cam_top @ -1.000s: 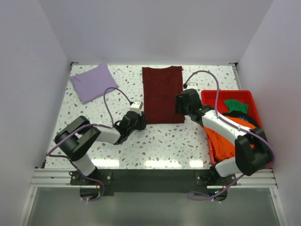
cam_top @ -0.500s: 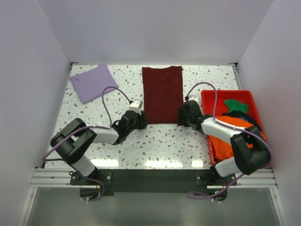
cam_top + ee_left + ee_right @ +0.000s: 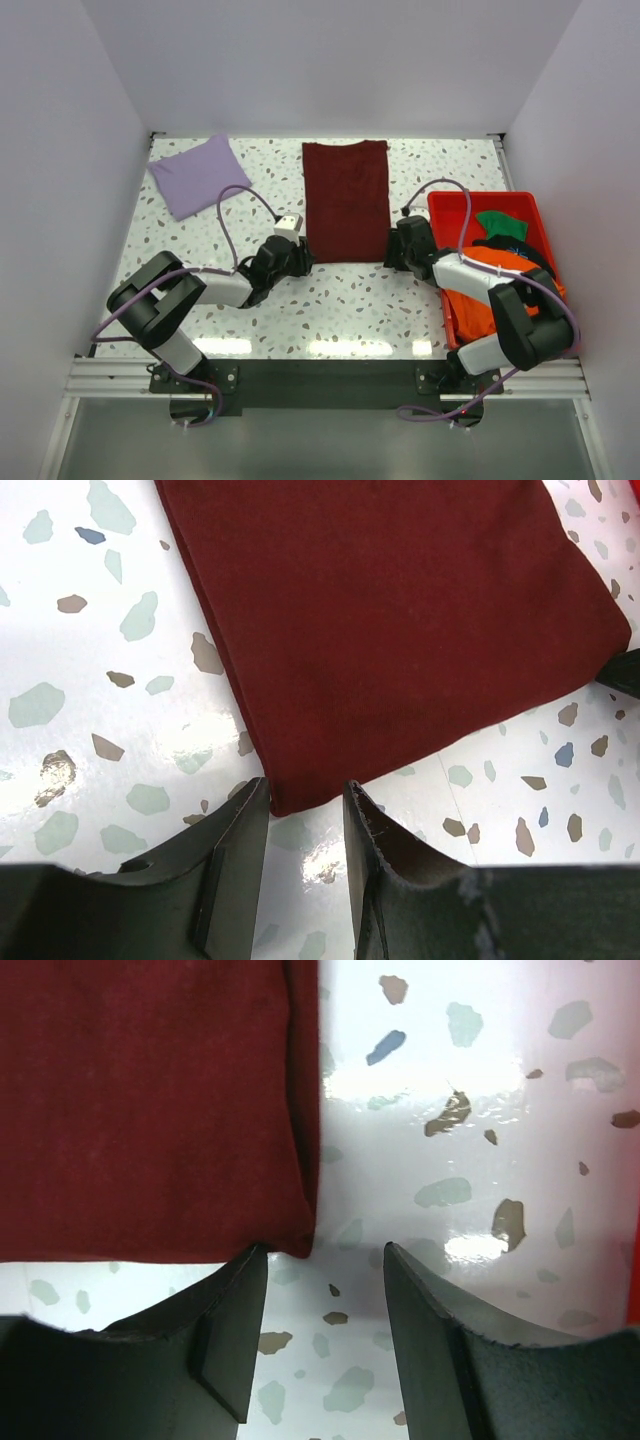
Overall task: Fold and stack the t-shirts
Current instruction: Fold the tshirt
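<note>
Right now the maroon shirt lies flat on the counter in the upper middle of the top view. It is already narrowed to a long rectangle, and its long axis runs from the bottom of the frame toward the top. Each arm meets one of its two lower corners: the left fingers sit at the lower left corner and the right fingers at the lower right. Neither arm is nearer than the other; they are matched, one per corner. In the left wrist view the cloth fills the upper part of the frame, and its corner points down into the gap between the two fingers, which stand apart with nothing clamped. The right wrist view mirrors this: the shirt fills the upper left, and its corner sits just above the gap between fingers that are also spread. In both views the cloth lies straight ahead of the fingertips. The likely next move is therefore a short push forward, a pinch on each corner, then a carry along the long axis to fold the shirt in half. The lavender shirt lies folded at the upper left, well apart. The red bin at the right holds orange, green and dark cloth.
</note>
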Robot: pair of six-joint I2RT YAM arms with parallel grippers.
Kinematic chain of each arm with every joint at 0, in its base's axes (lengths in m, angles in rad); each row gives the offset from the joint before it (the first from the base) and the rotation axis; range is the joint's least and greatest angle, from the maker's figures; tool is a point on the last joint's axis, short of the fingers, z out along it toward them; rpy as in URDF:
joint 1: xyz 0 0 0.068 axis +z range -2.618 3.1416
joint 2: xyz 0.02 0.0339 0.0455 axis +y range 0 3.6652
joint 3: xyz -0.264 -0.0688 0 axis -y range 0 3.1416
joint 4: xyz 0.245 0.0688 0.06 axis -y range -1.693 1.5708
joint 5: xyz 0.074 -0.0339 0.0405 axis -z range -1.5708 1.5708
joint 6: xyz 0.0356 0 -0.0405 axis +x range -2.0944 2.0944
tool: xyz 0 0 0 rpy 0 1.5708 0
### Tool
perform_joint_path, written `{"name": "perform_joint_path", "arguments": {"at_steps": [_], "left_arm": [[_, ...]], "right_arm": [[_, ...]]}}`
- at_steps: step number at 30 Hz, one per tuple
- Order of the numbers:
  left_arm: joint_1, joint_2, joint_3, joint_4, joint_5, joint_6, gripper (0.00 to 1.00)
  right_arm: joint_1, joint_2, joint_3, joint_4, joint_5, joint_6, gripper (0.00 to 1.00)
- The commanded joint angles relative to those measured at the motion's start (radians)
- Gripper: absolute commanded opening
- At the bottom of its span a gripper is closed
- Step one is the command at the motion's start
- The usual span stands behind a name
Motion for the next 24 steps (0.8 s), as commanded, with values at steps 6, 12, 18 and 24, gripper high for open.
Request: {"name": "perform_joint_path", "arguments": {"at_steps": [6, 12, 18, 24], "left_arm": [[-0.006, -0.005, 0.002, 0.012, -0.009, -0.007, 0.41], [-0.007, 0.005, 0.008, 0.011, -0.008, -0.004, 0.40], [-0.006, 0.028, 0.014, 0.012, -0.009, -0.004, 0.39], [-0.007, 0.038, 0.020, 0.016, -0.009, -0.004, 0.39]], "right_arm": [[-0.010, -0.022, -0.019, 0.103, -0.058, 0.014, 0.52], [-0.021, 0.018, -0.008, 0.128, -0.079, 0.014, 0.49], [-0.024, 0.070, 0.001, 0.123, -0.108, 0.014, 0.38], [-0.024, 0.087, 0.007, 0.106, -0.121, 0.011, 0.14]]}}
